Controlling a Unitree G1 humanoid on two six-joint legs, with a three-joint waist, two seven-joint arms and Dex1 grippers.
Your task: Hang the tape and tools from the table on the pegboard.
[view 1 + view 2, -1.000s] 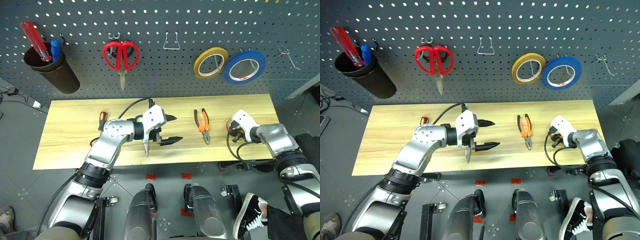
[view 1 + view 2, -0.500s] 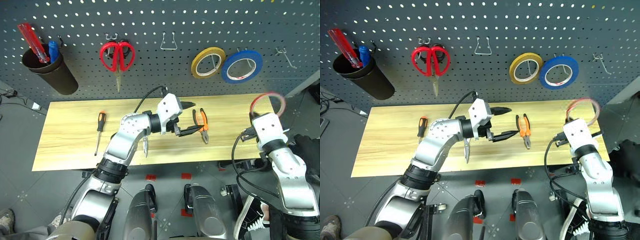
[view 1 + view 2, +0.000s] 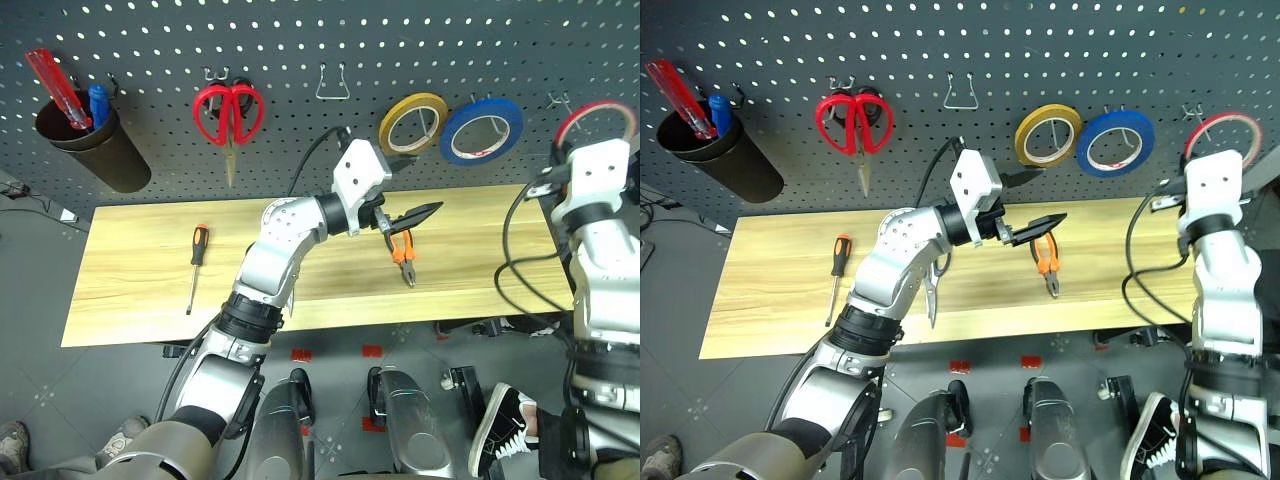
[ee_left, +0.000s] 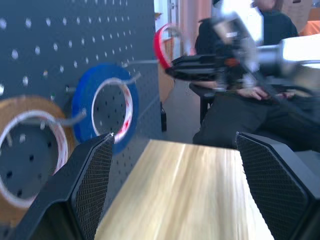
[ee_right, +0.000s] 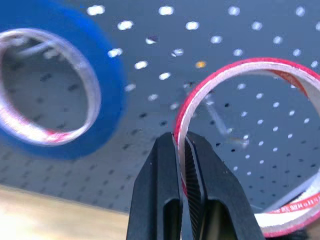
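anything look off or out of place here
Nothing stands out. The screwdriver and pliers lie flat on the table; the right gripper holds the red tape up at the pegboard.

Three tape rolls (image 3: 418,123), two screwdrivers (image 3: 195,264)

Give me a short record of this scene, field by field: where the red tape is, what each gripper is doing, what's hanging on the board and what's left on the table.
red tape: pinched at its rim, raised in front of the pegboard, beside the blue roll
right gripper: jaws shut on the red tape
left gripper: jaws open, empty, above the pliers
on pegboard: red-handled scissors, yellow roll, blue roll, dark cup
on table: screwdriver, pliers, dark-handled scissors partly under the left arm
free hook: between red-handled scissors and yellow roll
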